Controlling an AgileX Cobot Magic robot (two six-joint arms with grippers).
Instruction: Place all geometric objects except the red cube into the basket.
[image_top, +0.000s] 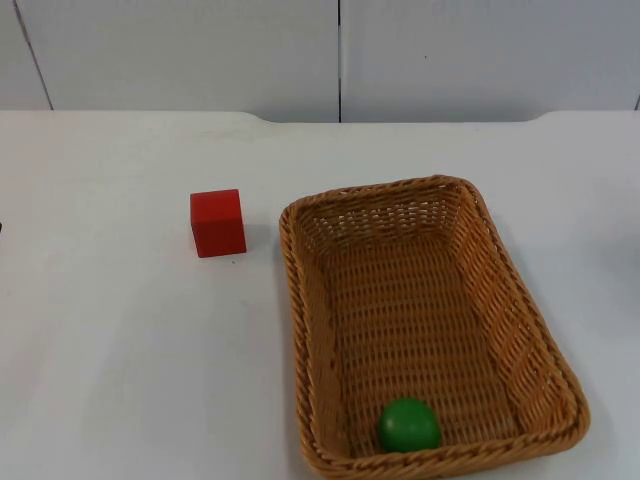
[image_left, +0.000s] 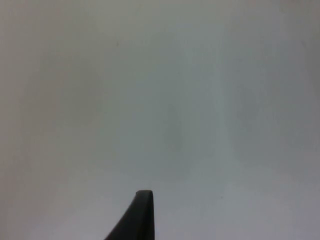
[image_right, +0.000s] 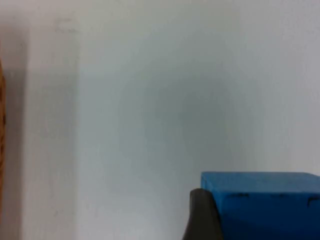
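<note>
A wicker basket (image_top: 300, 300) stands on the white table right of centre. A green ball (image_top: 408, 425) lies inside it at the near end. The red cube (image_top: 218, 222) sits on the table just left of the basket's far corner. A blue block (image_right: 260, 200) fills the space beside a black fingertip (image_right: 202, 217) of my right gripper (image_right: 260, 222), which looks shut on it above bare table. A sliver of the basket's rim (image_right: 1, 100) shows beside it. My left gripper (image_left: 144, 220) hangs over plain white table.
The grey partition wall (image_top: 340, 55) closes off the back of the table. Open white surface lies to the left of the cube and in front of it.
</note>
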